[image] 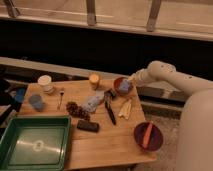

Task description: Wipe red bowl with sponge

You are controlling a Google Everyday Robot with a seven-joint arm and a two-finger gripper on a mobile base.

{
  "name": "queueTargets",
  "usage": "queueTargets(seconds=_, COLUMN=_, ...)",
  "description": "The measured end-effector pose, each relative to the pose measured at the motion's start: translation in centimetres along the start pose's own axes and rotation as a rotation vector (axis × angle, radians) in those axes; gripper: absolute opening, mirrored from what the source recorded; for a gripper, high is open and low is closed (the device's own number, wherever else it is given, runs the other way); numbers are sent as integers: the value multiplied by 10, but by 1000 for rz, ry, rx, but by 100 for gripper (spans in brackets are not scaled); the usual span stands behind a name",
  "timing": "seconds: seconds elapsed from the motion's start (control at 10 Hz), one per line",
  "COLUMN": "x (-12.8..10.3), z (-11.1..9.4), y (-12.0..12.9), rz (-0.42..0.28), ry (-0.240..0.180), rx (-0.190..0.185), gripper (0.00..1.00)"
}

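The red bowl [118, 83] is small and orange-red and stands at the far edge of the wooden table [110, 145], right of centre. The light-blue sponge [124, 86] is held over the bowl. My gripper [128, 81] reaches in from the right on the white arm [160, 72]; it is shut on the sponge and holds it over the bowl. The fingers are mostly hidden behind the sponge.
On the table are a green tray [33, 145], black block [88, 126], flat grey-blue object [92, 103], black tool [109, 109], yellow strips [125, 108], orange cup [94, 80], white cup [45, 83], blue cup [36, 102] and fork [60, 98]. A dark maroon bowl [148, 136] is front right.
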Motion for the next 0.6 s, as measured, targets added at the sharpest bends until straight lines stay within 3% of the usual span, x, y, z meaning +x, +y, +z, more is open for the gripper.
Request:
queueTargets(seconds=0.3, x=-45, z=19, y=0, rz=-11, ry=1, rx=-16, gripper=18)
queueTargets(seconds=0.6, x=-57, z=39, y=5, rz=-24, ry=38, rx=-36, gripper=18)
